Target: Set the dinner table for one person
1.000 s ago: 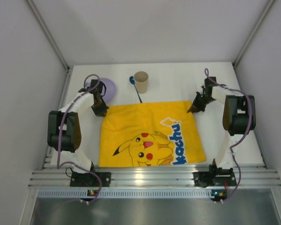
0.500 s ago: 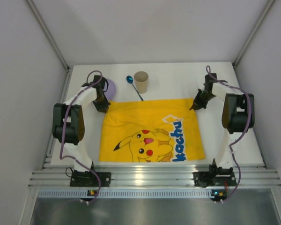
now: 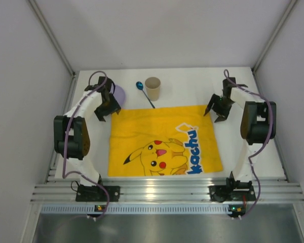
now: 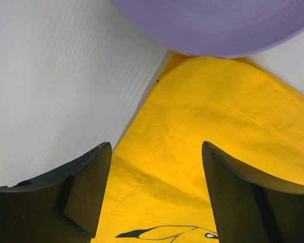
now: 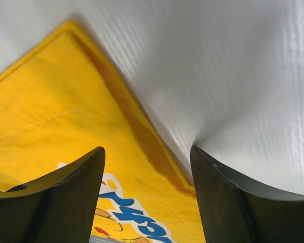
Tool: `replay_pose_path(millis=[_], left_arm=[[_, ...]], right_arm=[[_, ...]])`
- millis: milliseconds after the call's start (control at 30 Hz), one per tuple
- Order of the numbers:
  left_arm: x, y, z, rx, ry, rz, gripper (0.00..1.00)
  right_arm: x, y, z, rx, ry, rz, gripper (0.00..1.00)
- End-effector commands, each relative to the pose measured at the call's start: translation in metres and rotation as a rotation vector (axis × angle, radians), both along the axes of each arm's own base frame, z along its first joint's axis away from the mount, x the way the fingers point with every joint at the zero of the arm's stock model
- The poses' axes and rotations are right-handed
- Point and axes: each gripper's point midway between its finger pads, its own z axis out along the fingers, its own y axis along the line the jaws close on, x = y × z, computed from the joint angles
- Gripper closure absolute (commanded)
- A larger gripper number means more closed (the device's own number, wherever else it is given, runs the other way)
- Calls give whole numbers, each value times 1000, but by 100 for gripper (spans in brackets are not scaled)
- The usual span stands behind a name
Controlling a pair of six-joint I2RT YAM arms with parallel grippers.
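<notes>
The dinner table [image 3: 192, 86] is a plain white top. A yellow Pikachu-print mat [image 3: 162, 142] lies flat on its middle. My left gripper [image 3: 107, 112] hangs open just above the mat's far left corner, nothing between its fingers. In the left wrist view the open left gripper [image 4: 156, 147] straddles the mat [image 4: 218, 116], with the purple plate [image 4: 218, 25] just beyond. My right gripper [image 3: 213, 114] stands open over the far right corner. The right wrist view shows this gripper [image 5: 147, 152] over the mat's edge [image 5: 55, 96] and the bare table [image 5: 218, 66].
A purple plate [image 3: 119, 93] sits at the far left, partly behind my left arm. A blue spoon [image 3: 140, 86] and a beige cup [image 3: 152, 88] stand behind the mat's far edge. Grey walls close in on both sides and a metal rail runs along the near edge.
Both grippers were shut at the mat's far corners and have opened, letting the corners go. The mat now lies flat, slightly farther back than a second ago.
</notes>
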Motion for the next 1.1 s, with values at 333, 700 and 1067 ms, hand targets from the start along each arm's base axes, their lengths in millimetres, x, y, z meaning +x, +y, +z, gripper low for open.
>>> replay_pose_path(millis=[333, 700, 1067], left_arm=[[-2, 81, 66, -21, -328, 264, 25], [56, 73, 39, -161, -443, 186, 25], [73, 79, -40, -174, -301, 233, 30]], right_arm=[[-70, -7, 95, -64, -189, -8, 31], [-120, 13, 119, -1, -337, 91, 30], [-121, 21, 156, 39, -437, 97, 30]])
